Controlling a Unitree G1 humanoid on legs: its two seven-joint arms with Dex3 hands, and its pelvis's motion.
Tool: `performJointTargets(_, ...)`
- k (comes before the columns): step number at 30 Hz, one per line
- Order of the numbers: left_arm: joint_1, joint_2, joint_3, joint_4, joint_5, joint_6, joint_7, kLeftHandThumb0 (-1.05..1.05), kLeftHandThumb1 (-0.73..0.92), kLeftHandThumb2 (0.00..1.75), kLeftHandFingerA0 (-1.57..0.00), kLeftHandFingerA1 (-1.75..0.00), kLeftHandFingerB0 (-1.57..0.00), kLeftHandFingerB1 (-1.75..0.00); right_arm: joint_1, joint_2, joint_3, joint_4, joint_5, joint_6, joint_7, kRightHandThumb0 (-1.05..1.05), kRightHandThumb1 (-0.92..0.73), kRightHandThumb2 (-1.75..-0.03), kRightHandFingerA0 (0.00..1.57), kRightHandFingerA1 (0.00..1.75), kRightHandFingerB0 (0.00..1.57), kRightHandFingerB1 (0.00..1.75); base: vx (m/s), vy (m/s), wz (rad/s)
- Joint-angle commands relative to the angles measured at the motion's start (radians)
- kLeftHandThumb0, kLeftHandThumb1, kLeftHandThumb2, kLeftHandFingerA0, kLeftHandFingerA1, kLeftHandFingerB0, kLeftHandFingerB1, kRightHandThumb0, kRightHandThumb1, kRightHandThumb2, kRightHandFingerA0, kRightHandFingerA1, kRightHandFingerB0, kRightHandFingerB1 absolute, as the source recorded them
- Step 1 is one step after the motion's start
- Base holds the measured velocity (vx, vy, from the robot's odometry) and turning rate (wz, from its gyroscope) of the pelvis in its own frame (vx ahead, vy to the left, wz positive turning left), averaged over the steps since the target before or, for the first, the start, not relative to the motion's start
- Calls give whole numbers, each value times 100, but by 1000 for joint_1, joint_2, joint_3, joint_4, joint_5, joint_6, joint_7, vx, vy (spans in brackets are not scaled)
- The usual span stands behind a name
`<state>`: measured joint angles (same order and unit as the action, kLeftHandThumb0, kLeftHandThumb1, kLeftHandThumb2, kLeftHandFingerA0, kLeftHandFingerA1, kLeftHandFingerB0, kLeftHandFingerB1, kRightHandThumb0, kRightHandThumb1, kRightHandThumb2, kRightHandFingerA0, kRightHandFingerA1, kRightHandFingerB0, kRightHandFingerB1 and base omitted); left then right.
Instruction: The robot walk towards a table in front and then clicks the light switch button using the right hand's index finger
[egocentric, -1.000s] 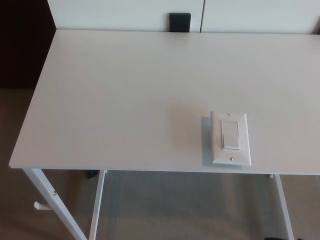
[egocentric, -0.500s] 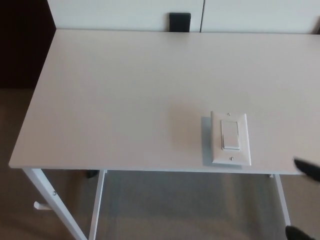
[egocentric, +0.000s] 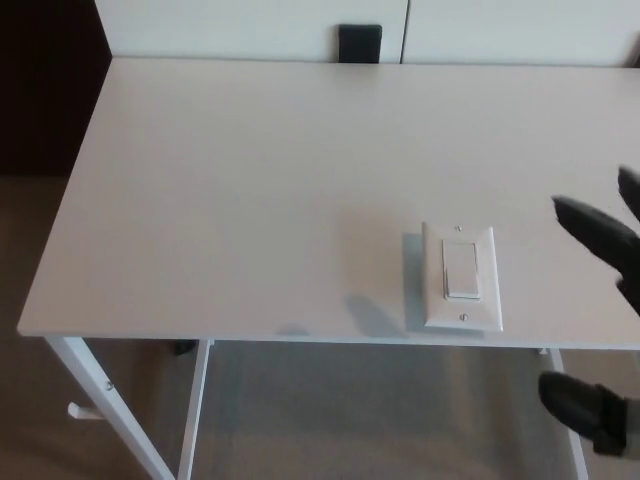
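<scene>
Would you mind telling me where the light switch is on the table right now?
In the head view, the light switch lies flat on the white table, right of centre near its front edge, with the right hand just off to its right.

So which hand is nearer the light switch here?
Right. The right hand is just to the right of the light switch, over the table, not touching it. The left hand isn't in view.

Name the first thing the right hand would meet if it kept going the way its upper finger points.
Probably nothing on the table: the right hand points left and slightly up, past the switch, though its height above the table is unclear.
</scene>
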<state>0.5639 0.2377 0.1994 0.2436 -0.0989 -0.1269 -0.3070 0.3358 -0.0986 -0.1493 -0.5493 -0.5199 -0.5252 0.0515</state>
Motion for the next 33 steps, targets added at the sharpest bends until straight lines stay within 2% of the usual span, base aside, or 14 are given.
performJointTargets(1,-9,22,2,-24,31,5,29,-22,59,57,-64,-48,-41,-40,-188,-121,68,118,-509,256,143,-95,-72,-101,0,7,5,24,0,0,0)
performJointTargets(2,-9,22,2,-24,31,5,29,-22,59,57,-64,-48,-41,-40,-189,-123,71,119,-510,261,141,-95,-72,-101,0,7,5,24,0,0,0)
performJointTargets(3,-9,23,2,-27,32,-1,28,-21,59,57,-64,-49,-42,-41,-200,-133,81,130,-537,270,145,-84,-81,-67,0,2,8,28,0,0,0)
performJointTargets(4,-6,25,0,-35,37,-4,29,-21,59,57,-65,-49,-43,-41,-228,-151,103,166,-591,289,159,-105,-80,-107,0,2,11,6,0,0,0)
performJointTargets(6,-11,27,-2,-16,44,-26,28,-22,59,56,-66,-49,-44,-41,-242,-161,118,188,-631,309,161,-97,-76,-107,0,11,7,10,0,0,0)
performJointTargets(10,-17,28,-2,-15,44,-27,29,-22,58,57,-66,-49,-44,-42,-276,-180,152,237,-679,351,167,-105,-80,-110,0,6,16,6,0,0,0)
performJointTargets(19,-18,33,-5,-29,51,-25,28,-23,59,57,-66,-49,-45,-42,-286,-184,223,313,-729,411,95,-96,-73,-107,0,9,5,16,0,0,0)
performJointTargets(20,-16,33,-4,-32,50,-21,27,-23,59,57,-66,-49,-44,-41,-285,-184,230,319,-728,418,90,-88,-81,-64,0,11,6,29,0,0,0)
performJointTargets(21,-16,31,-5,-36,49,-14,27,-26,59,58,-67,-49,-46,-43,-279,-178,240,339,-719,430,86,-93,-58,-89,0,1,10,15,0,0,0)
performJointTargets(26,-22,34,-6,-27,59,-38,26,-22,58,57,-66,-50,-45,-42,-273,-165,275,363,-733,498,121,-96,-61,-93,0,1,14,10,0,0,0)
performJointTargets(28,-16,34,-6,-47,60,-13,30,-22,58,57,-66,-49,-45,-42,-271,-170,286,368,-740,511,117,-92,-59,-94,0,7,6,13,0,0,0)
performJointTargets(31,-15,35,-8,-50,61,-12,27,-22,58,57,-66,-49,-45,-42,-269,-175,301,365,-745,535,134,-93,-60,-96,0,8,14,12,0,0,0)
performJointTargets(32,-20,35,-7,-48,57,-7,27,-25,59,59,-65,-49,-46,-43,-270,-176,307,368,-750,543,129,-94,-61,-97,0,7,6,14,0,0,0)
performJointTargets(33,-22,35,-7,-47,55,-4,26,-25,59,58,-66,-49,-46,-43,-271,-176,312,375,-747,551,119,-97,-63,-96,0,3,16,16,0,0,0)
